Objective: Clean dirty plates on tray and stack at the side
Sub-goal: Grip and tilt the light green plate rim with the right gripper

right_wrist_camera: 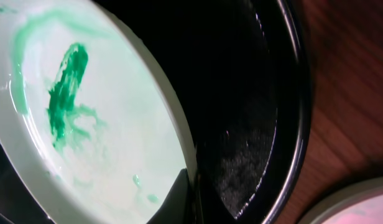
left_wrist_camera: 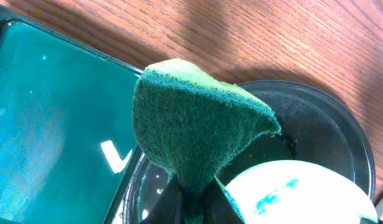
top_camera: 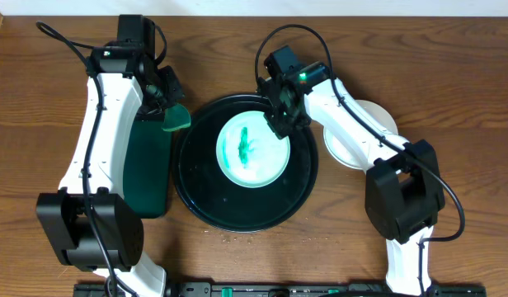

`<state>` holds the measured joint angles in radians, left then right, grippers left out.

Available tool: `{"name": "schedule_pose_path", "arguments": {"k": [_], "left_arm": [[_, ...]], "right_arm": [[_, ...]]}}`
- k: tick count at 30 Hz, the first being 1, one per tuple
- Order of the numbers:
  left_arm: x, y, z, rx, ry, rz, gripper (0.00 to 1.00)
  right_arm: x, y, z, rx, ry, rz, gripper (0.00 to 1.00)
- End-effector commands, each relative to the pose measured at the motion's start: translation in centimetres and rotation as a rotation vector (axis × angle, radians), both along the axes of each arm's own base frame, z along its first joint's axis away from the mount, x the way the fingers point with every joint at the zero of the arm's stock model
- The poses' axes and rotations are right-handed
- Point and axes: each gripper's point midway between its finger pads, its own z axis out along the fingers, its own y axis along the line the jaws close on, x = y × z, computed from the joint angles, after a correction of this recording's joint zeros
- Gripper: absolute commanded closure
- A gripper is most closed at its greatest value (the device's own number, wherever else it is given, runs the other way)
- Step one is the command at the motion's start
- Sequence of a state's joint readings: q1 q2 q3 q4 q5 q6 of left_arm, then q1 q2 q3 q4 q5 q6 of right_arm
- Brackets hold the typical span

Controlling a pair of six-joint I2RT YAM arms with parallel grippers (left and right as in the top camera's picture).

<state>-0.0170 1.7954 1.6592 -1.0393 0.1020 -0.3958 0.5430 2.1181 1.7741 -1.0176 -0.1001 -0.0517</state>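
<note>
A pale mint-green plate point(top_camera: 252, 151) with a dark green smear lies in the middle of the round black tray point(top_camera: 237, 213). My right gripper point(top_camera: 280, 124) is shut on the plate's upper right rim; in the right wrist view one finger lies inside the plate point(right_wrist_camera: 86, 112) and one outside, at the gripper point(right_wrist_camera: 191, 194), over the tray point(right_wrist_camera: 241, 93). My left gripper point(top_camera: 173, 111) is shut on a green scouring sponge point(top_camera: 178, 118) at the tray's upper left edge. In the left wrist view the sponge point(left_wrist_camera: 198, 118) hangs over the black tray's edge, beside the plate point(left_wrist_camera: 297, 193).
A dark green rectangular tray point(top_camera: 147, 169) lies left of the black tray, under my left arm. Pale plates point(top_camera: 378, 115) sit on the wood to the right, partly hidden by my right arm; their edge shows in the right wrist view point(right_wrist_camera: 359, 208).
</note>
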Motion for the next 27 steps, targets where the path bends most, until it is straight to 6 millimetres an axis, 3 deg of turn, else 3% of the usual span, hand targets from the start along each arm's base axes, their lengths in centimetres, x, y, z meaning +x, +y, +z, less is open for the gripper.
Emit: {"name": "schedule_pose_path", "arguments": {"k": [1,5,7,10,11,13,15,16,22,27], "left_arm": [[-0.1,0.0,0.0,0.001,0.0,0.009,0.93],[-0.1,0.0,0.0,0.002,-0.001,0.008,0.93],[-0.1,0.0,0.0,0.002,-0.003,0.008,0.93],[0.0,0.0,0.0,0.002,-0.003,0.008,0.93],[0.0,0.0,0.0,0.002,-0.003,0.008,0.93],[-0.1,0.0,0.0,0.002,0.0,0.007,0.93],[-0.2,0.0,0.0,0.003,0.002,0.004,0.93],[-0.2,0.0,0.0,0.003,0.001,0.004,0.93],[-0.2,0.0,0.0,0.003,0.001,0.004,0.93],[-0.2,0.0,0.0,0.003,0.005,0.004,0.93]], "right_arm": [[-0.3,2.0,-0.7,0.022,-0.001,0.017,0.99],[-1.6,3.3,-2.0,0.083,0.062,0.153,0.98],[-1.7,3.4,-2.3,0.095,0.073,0.175,0.93],[-1.8,3.0,-2.4,0.089,0.094,0.137,0.65],[-1.7,2.5,-2.4,0.073,0.109,0.06,0.6],[-1.5,0.8,-2.3,-0.004,0.138,-0.186,0.61],[-3.1,-0.3,-2.6,-0.046,0.24,-0.464,0.61],[-3.7,-0.5,-3.0,-0.061,0.263,-0.515,0.6],[-4.3,-0.4,-5.4,-0.063,0.264,-0.533,0.65],[-4.6,-0.3,-6.8,-0.047,0.266,-0.532,0.83]]}}
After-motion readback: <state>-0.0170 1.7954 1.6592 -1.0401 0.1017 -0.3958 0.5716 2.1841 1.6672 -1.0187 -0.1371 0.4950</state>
